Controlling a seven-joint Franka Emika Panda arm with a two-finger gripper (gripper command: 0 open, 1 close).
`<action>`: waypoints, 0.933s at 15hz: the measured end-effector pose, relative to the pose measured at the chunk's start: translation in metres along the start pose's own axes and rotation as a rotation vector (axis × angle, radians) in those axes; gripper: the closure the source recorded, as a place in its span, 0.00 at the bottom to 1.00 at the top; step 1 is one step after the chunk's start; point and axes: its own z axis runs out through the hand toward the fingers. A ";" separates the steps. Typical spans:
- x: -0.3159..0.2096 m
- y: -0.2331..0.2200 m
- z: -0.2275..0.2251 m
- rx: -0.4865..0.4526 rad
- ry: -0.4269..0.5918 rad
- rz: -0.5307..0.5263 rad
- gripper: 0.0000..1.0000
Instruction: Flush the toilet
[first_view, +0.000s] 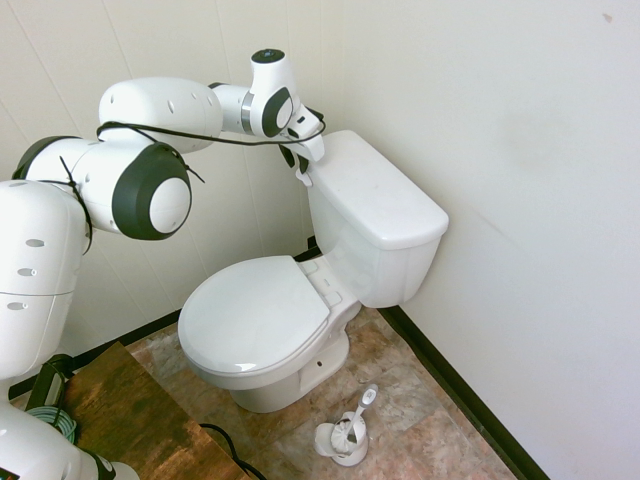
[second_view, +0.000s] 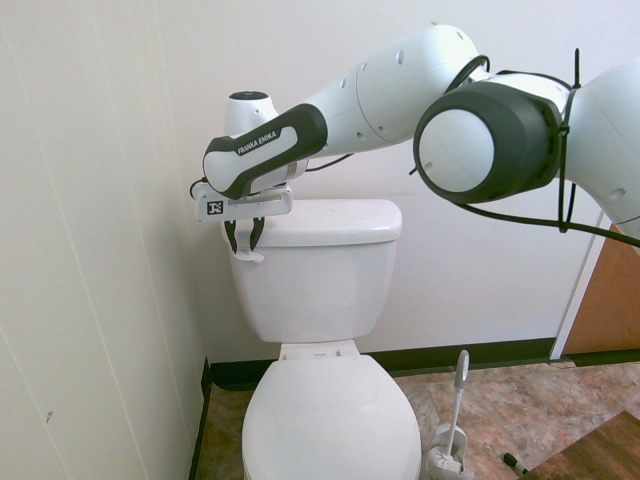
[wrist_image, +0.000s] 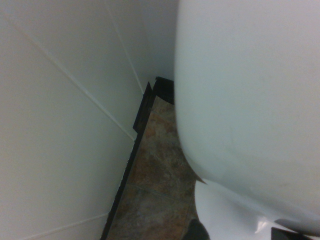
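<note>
White-walled bathroom corner holds one toilet (second_view: 325, 330), lid down, tank against the back wall. One gripper (second_view: 244, 240) straddles its flush lever (second_view: 247, 256), fingers narrowed around it. One toilet brush (second_view: 452, 425) stands beside it.

Your arm: one white unit, stretched out nearly level, wrist bent steeply downward. Your gripper (second_view: 243, 238): black fingers (second_view: 232, 236) drawn near each other, a narrow gap between, tips pointing down and slightly forward.
</note>
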 end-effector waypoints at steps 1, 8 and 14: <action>0.000 -0.001 0.002 0.003 0.001 0.004 1.00; 0.002 -0.006 0.008 0.020 0.008 0.012 1.00; 0.002 -0.004 0.019 0.026 0.012 0.031 1.00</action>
